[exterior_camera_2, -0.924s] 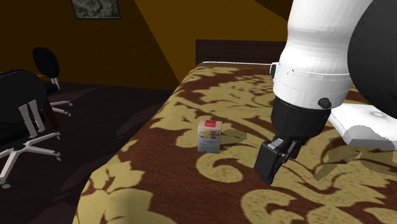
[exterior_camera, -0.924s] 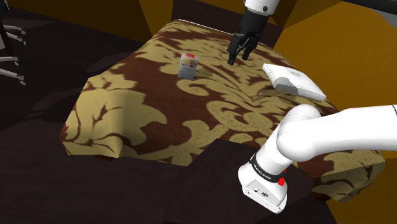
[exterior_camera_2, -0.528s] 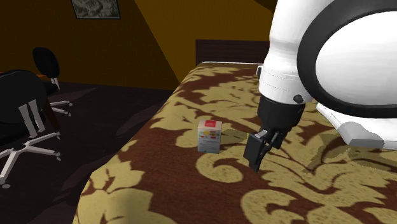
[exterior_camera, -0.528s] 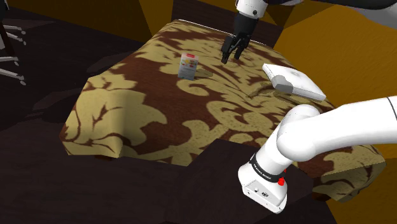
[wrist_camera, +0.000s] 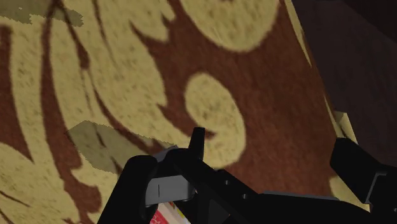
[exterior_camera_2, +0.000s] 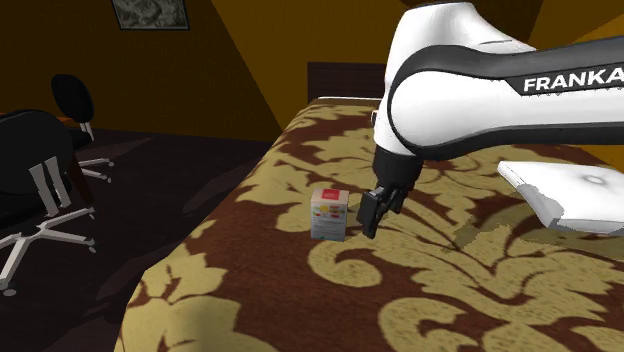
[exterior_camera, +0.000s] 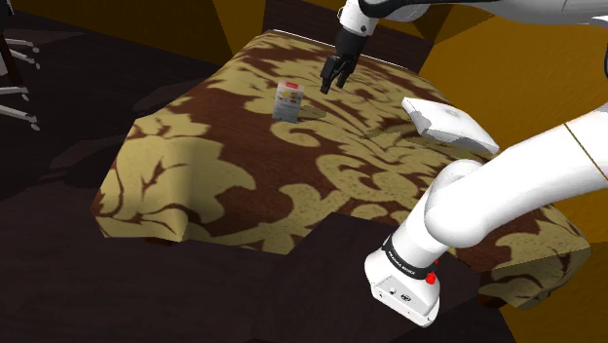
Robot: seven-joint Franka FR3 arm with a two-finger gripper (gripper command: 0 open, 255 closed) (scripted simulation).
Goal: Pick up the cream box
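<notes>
The box (exterior_camera: 288, 100) stands upright on the bed (exterior_camera: 195, 185), in the upper middle of the shoulder view and near the centre of the second exterior view. It is small and pale, with red and yellow marks on its front face, and nothing touches it.

The gripper (exterior_camera_2: 368, 220) hangs over the patterned cover with the fingers pointing down. In the shoulder view it is up and to the right of the box. In the second exterior view it is just to the right of the box. It seems a little apart from the box, not touching it. In the wrist view the two fingers stand apart, with only the cover between them, so the claw is open and holds nothing.

I judge the box to be a light carton. Its walls are probably stiff enough for a grip, but thin, so a hard squeeze may dent them. The printed faces look smooth and may slip. The bed under it is soft, so a push from the side can easily tip it over.

The best hold is probably from above, with one finger on each of two opposite side faces, around the middle of its height. The fingers should close gently and evenly. A flat white slab (exterior_camera: 448, 125) lies well apart at the right and should not disturb the grasp.
</notes>
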